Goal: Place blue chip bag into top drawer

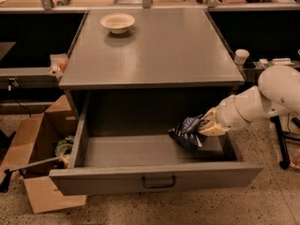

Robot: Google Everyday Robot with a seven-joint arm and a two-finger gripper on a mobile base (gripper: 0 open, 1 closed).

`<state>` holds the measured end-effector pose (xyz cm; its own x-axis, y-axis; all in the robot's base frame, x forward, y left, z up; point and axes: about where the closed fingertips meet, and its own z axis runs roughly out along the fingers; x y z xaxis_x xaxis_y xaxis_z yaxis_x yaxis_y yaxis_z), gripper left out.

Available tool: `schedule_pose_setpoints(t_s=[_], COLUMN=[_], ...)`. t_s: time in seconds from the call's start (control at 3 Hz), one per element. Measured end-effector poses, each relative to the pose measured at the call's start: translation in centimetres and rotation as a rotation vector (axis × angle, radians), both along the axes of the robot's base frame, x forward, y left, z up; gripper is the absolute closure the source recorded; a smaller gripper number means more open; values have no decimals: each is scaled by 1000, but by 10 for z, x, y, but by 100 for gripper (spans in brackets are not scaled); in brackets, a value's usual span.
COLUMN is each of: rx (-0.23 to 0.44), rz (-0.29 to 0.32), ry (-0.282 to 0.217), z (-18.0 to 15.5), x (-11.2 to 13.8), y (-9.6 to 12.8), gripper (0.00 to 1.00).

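Observation:
The blue chip bag (186, 131) is a crumpled dark blue foil bag with white markings. My gripper (206, 124) is starting to open at its right end to release it inside the open top drawer (154, 178), low over the drawer floor at the right side. The drawer is pulled fully out of the grey cabinet (154, 50), its flat front panel and small black handle (158, 183) facing the camera. My white arm (262, 100) reaches in from the right over the drawer's right wall.
A round cream bowl (117, 22) sits on the cabinet top at the back left. A brown cardboard box (35, 156) with clutter stands on the floor left of the drawer. A black stand leg (280, 144) is at the right, with shelves behind.

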<state>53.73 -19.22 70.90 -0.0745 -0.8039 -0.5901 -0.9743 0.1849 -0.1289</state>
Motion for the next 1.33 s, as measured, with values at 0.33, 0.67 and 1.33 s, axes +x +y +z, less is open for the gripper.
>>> schedule_pose_setpoints(t_s=[0.33,0.67,1.33], rx=[4,4,42], rz=[0,1,2], ry=[7,7,-5], z=[-4,-4,2], x=[0,0,0], y=[0,0,-1], gripper=[74,51,4])
